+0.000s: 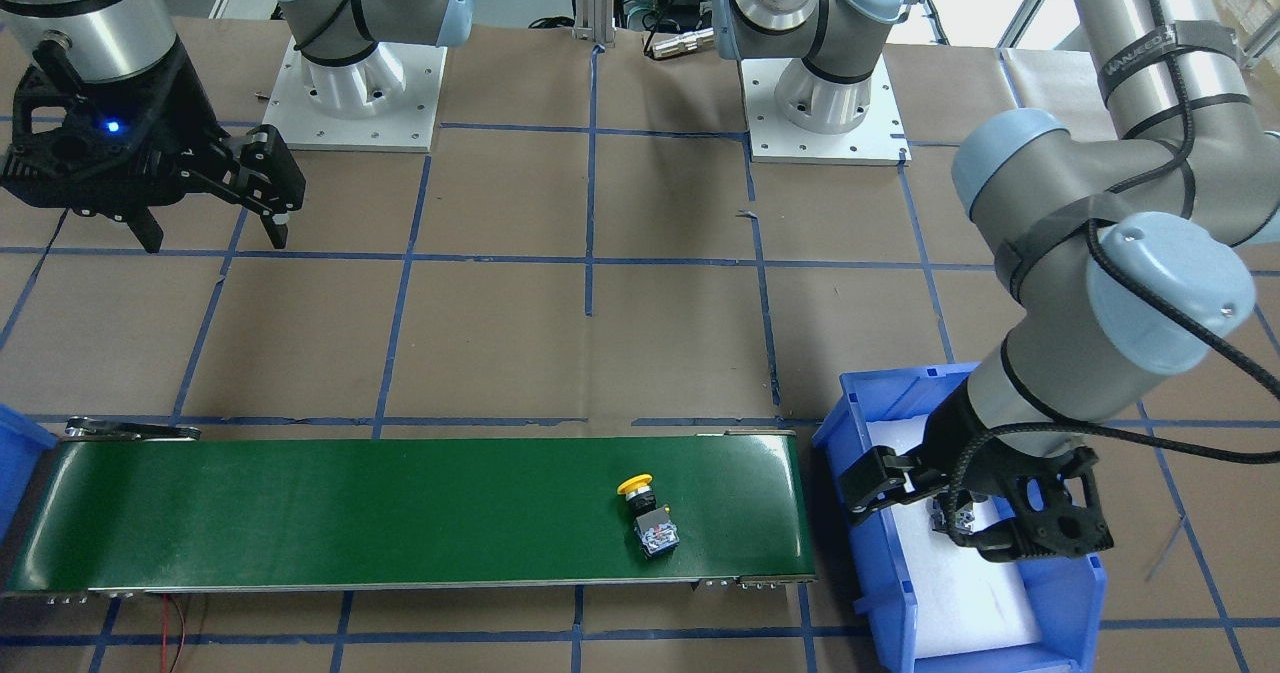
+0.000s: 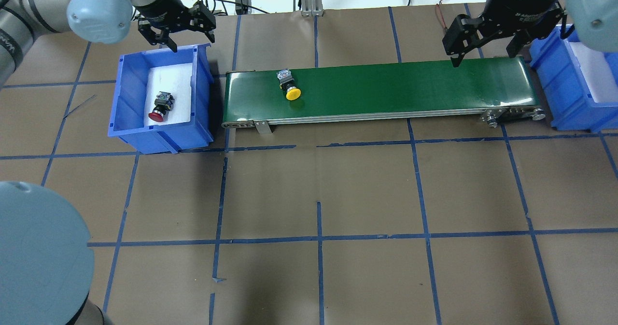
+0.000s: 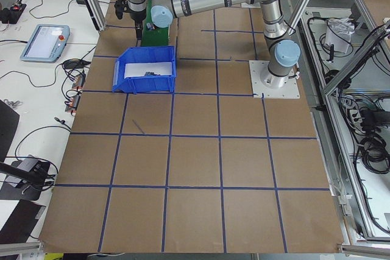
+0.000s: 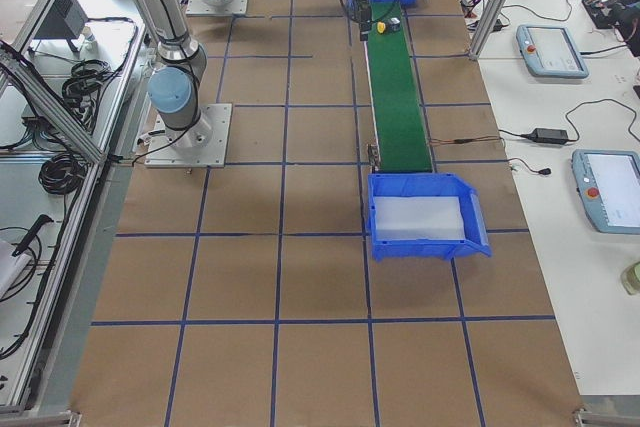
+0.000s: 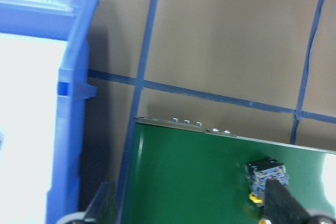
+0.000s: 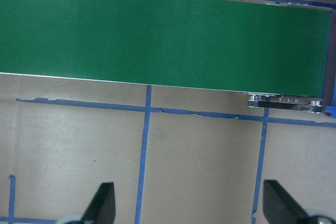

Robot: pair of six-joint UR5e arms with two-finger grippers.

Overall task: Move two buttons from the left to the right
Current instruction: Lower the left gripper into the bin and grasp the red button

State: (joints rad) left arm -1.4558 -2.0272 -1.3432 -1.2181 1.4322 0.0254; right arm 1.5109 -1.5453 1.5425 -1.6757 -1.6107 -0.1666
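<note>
The yellow button [image 2: 288, 84] lies on its side near the left end of the green conveyor belt [image 2: 386, 91]; it also shows in the front view [image 1: 648, 513] and the left wrist view [image 5: 266, 180]. The red button [image 2: 161, 106] lies on white padding in the left blue bin [image 2: 128, 98]. My left gripper [image 2: 179, 34] is open and empty, above the bin's far rim, apart from both buttons. My right gripper [image 2: 483, 57] is open and empty, above the belt's right end; its fingers [image 6: 103, 203] frame bare table beside the belt.
A second blue bin [image 2: 560, 98] with white padding stands at the belt's right end, with no button in it. Brown table with blue tape grid [image 2: 318, 209] lies in front. The two arm bases [image 1: 350, 93] stand on white plates behind it.
</note>
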